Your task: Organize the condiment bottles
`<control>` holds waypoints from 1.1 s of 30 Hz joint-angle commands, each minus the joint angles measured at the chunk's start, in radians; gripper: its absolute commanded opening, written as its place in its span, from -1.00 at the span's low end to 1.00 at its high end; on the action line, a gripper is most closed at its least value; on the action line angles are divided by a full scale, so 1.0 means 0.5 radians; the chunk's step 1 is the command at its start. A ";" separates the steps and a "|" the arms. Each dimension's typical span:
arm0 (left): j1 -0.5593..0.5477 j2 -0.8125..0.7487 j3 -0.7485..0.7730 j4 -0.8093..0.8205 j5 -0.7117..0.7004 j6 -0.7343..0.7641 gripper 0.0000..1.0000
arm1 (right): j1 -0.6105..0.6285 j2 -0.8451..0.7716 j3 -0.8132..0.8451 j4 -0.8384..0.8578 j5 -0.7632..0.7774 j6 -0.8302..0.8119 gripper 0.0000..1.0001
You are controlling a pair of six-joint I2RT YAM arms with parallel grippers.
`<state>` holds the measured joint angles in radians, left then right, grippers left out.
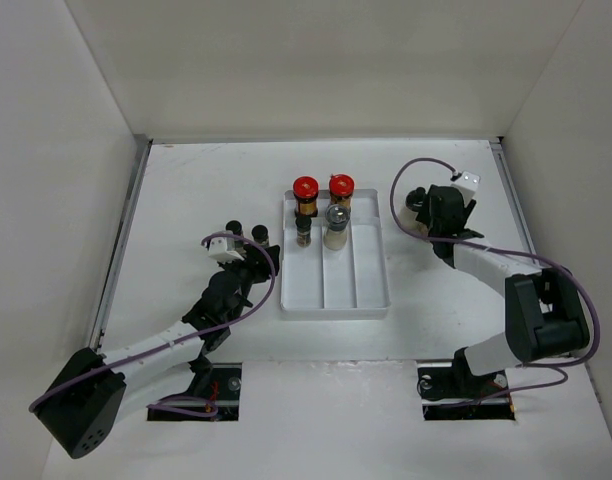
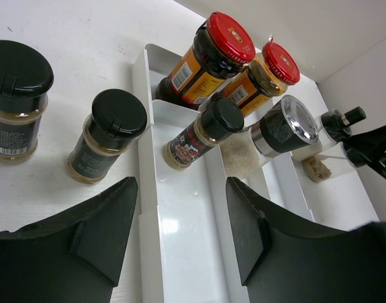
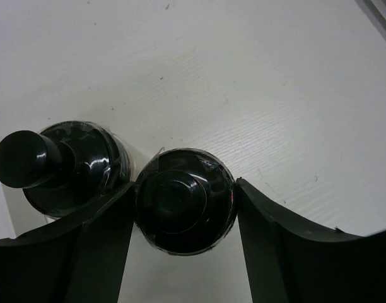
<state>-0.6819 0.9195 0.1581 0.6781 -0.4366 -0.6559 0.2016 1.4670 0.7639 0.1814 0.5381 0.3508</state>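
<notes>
Two amber jars with red lids (image 1: 305, 190) (image 1: 341, 187) stand at the far end of the white divided tray (image 1: 334, 310). A small dark black-capped jar (image 2: 199, 132) and a silver-topped jar of white grains (image 2: 278, 129) stand just in front of them. Two beige-filled black-capped jars (image 2: 19, 95) (image 2: 111, 132) stand on the table left of the tray. My left gripper (image 2: 180, 189) is open and empty, over the tray's left edge. My right gripper (image 3: 185, 189) is shut on a black-knobbed bottle (image 3: 183, 201), with a second knobbed bottle (image 3: 60, 164) beside it on the left.
The table is walled in white on the left, back and right. My right arm (image 1: 486, 265) reaches along the tray's right side, and its gripper (image 1: 423, 207) is right of the tray's far end. The left gripper (image 1: 244, 245) sits close to the tray's left wall.
</notes>
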 commanded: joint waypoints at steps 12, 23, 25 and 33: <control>-0.015 -0.072 -0.016 0.123 0.017 -0.017 0.13 | 0.386 -0.832 -0.098 -0.261 0.231 0.078 0.04; -0.012 -0.139 -0.028 0.092 0.005 0.011 0.13 | 0.798 -0.385 0.211 -0.013 0.001 0.142 0.04; -0.012 -0.133 -0.028 0.092 0.005 0.011 0.13 | 0.850 -0.271 0.264 0.021 0.001 0.142 0.04; -0.009 -0.118 -0.031 0.101 0.014 0.005 0.13 | 0.871 0.026 0.310 0.119 0.016 0.142 0.06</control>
<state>-0.6838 0.8658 0.1562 0.6777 -0.4358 -0.6556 0.6357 1.4700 0.8642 0.1322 0.5381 0.4103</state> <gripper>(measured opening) 0.564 0.682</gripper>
